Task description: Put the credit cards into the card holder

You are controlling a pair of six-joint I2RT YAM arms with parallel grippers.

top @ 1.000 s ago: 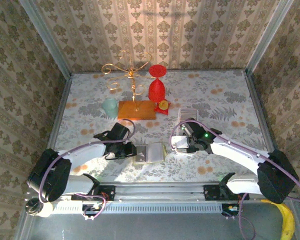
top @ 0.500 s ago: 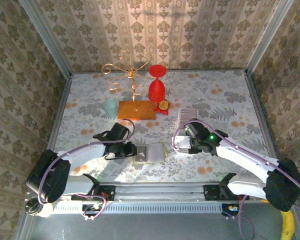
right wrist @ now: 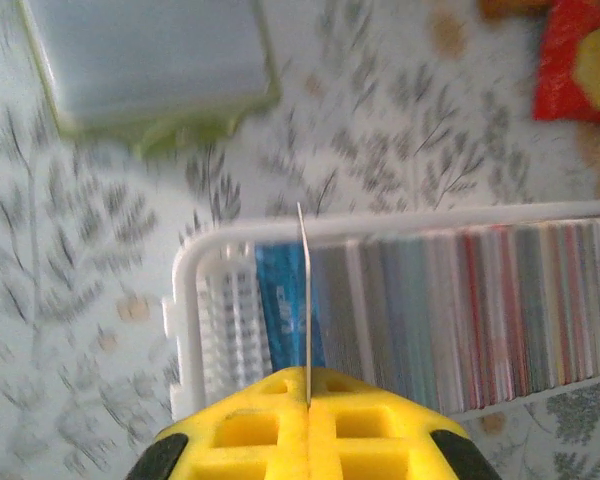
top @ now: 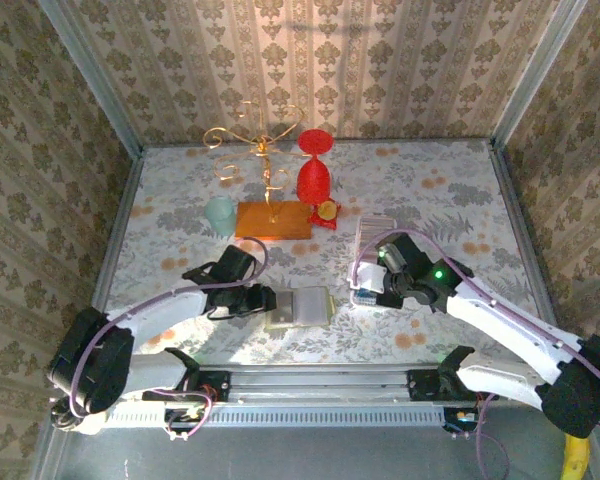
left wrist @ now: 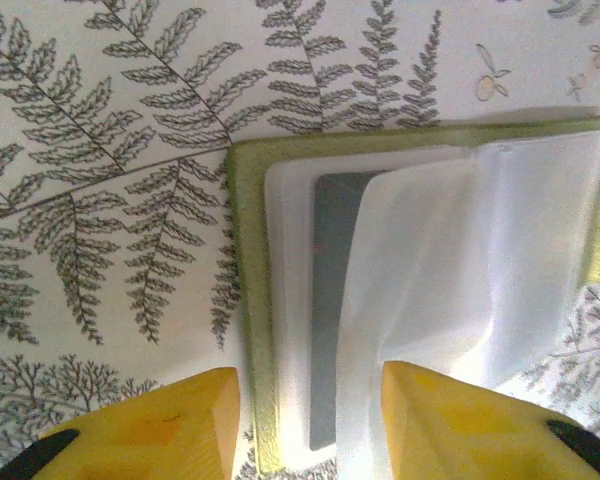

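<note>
Currently right gripper (right wrist: 308, 420) is clamped shut on one credit card (right wrist: 303, 300). It is thin and whitish, seen edge-on as a pale line, and stands upright between the yellow fingers (right wrist: 230, 430). The held card is over the white tray (right wrist: 195, 300), at the end of the row, beside a blue card (right wrist: 280, 310) and the bare ribbed slots. Cannot tell if its lower edge sits in the row.

The tray lies right of the table's middle, near the red goblet (top: 315, 170). It is packed with credit cards (right wrist: 460, 310) standing on edge in grey, whitish, blue and pinkish-red.

Card holder (left wrist: 242, 250) lies flat at the middle of the table's near edge, a small gap left of the tray. It has a green cover and lies open, with clear plastic sleeves (left wrist: 480, 260), the upper ones bulging up. One grey card (left wrist: 330, 300) sits inside a lower sleeve; other sleeves are too hazy to tell.

Left gripper (left wrist: 305, 420) is at the holder's left side with its jaws apart. The green edge and sleeve ends lie between the fingertips (left wrist: 150, 425), and nothing is gripped. In the top view the left gripper (top: 263, 300) touches or is just beside the holder (top: 302, 322); the right gripper (top: 365, 290) is at the tray's near end.
</note>
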